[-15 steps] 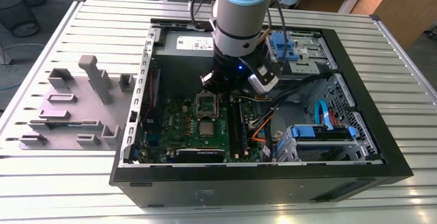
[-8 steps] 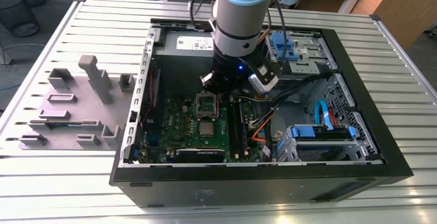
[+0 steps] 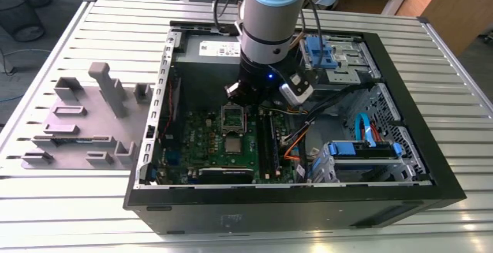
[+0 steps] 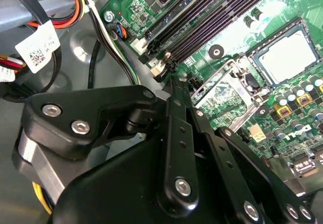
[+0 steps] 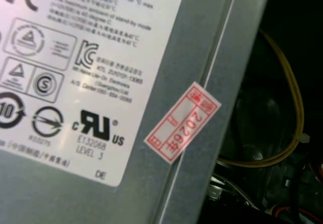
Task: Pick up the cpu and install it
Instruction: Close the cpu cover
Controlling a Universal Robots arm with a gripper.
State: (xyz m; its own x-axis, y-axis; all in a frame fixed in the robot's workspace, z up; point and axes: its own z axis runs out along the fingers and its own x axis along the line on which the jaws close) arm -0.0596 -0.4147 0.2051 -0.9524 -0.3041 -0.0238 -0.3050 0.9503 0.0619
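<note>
Silver-grey cpu (image 4: 286, 57) lies just beside the dark frame (image 4: 214, 76), pincer (image 4: 173, 82) hovering by that frame, its jaws shut on nothing; centring squarely over the chip seems key.

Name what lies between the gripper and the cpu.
In the exterior view, a dark square metal frame with an open centre lies between the gripper and the cpu.

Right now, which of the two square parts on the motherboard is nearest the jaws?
The dark open-centred frame, just beyond their tips. The other square, the silver-topped cpu, lies farther off.
</note>
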